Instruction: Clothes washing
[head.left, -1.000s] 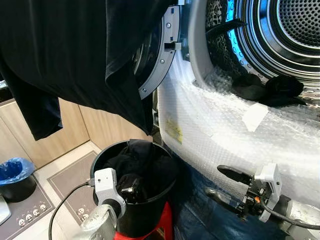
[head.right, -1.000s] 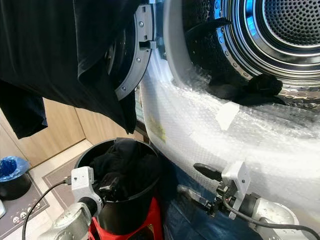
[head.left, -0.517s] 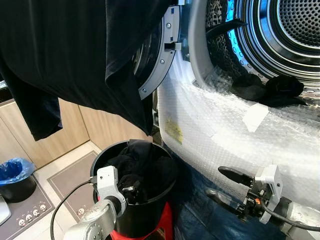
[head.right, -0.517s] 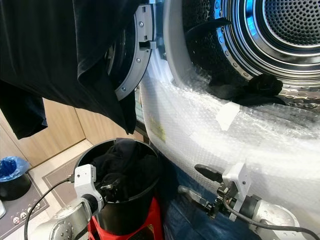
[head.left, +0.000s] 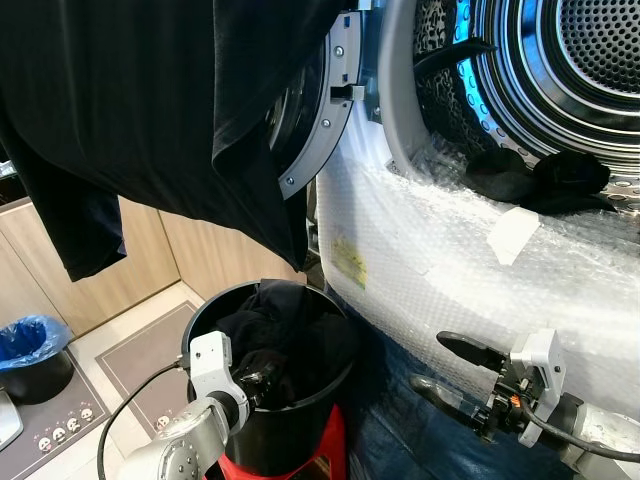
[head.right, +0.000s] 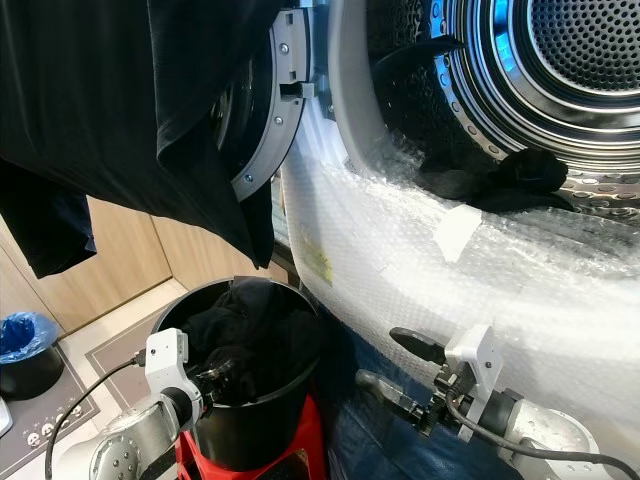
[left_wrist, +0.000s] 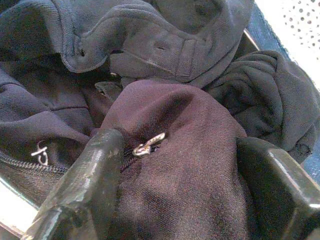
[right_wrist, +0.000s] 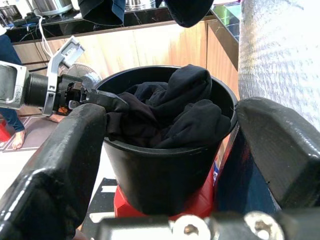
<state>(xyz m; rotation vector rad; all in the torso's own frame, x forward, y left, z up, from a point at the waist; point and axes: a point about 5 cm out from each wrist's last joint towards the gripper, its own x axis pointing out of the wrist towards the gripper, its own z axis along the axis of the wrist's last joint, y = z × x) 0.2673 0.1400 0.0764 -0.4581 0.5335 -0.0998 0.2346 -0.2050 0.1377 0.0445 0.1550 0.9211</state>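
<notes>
The left hand (head.left: 262, 378) is already down in the black bucket (head.left: 300, 425), fingers spread wide either side of a hump of dark zippered clothing (left_wrist: 180, 165) lying straight ahead between them, seemingly not yet pinched. The right hand (head.left: 448, 372) hangs open and empty by the bubble-wrapped washing machine (head.left: 430, 240), farther from the pile.

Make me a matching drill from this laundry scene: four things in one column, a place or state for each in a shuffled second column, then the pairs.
Things:
1. black bucket
2. left hand
3. right hand
4. dark garment

Places or states:
A. draped over the washer door
B. open, in front of the bubble-wrapped washer
C. standing on a red stool, full of dark clothes
D. reaching into the bucket

Pairs: 1-C, 2-D, 3-B, 4-A
</notes>
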